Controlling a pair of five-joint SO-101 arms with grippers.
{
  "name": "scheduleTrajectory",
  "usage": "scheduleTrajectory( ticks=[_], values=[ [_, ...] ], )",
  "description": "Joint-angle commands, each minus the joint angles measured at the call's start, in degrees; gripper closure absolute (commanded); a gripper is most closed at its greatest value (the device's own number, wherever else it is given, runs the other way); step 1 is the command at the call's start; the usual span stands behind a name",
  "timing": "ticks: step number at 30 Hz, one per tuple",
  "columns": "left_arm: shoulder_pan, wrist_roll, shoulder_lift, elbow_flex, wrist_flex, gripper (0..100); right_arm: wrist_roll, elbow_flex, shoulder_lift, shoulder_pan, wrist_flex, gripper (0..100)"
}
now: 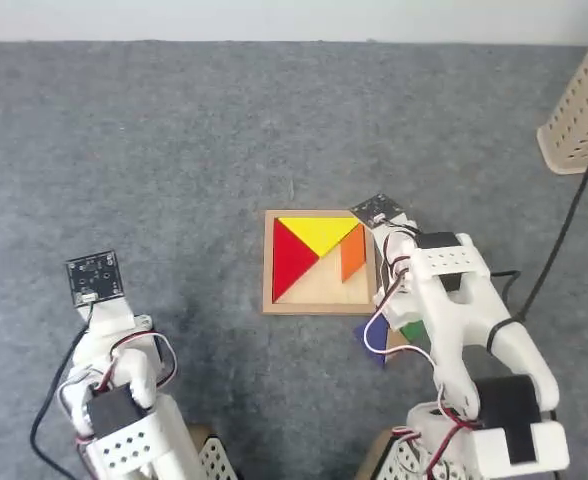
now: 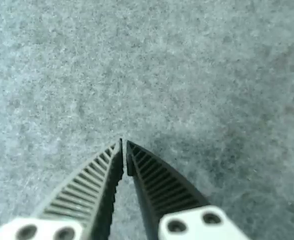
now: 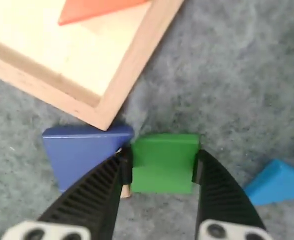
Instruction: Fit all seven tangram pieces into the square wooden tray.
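The square wooden tray lies mid-table with a red triangle, a yellow triangle and an orange piece inside. My right gripper is just off the tray's near right corner. It is shut on a green square, with one finger against each side. A dark blue triangle touches the square's side, and a light blue triangle lies apart on the carpet. My left gripper is shut and holds nothing above bare carpet at the near left.
A beige perforated container stands at the far right edge, with a black cable running down from it toward the right arm. Grey carpet covers the table. A small tan bit peeks out beneath the dark blue triangle.
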Motion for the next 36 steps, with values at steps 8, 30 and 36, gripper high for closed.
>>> scheduleTrajectory(
  ticks=[8, 30, 36],
  values=[
    [0.09, 0.53, -0.18, -0.48, 0.18, 99, 1.05, 0.88, 1.27, 3.38, 0.84, 80.5],
    [0.09, 0.53, -0.18, -0.48, 0.18, 99, -1.05, -1.23, -7.16, 4.79, 3.03, 98.8],
    [0.09, 0.53, -0.18, -0.48, 0.18, 99, -1.14, -15.56, -15.34, 2.68, 14.73, 99.1]
  ],
)
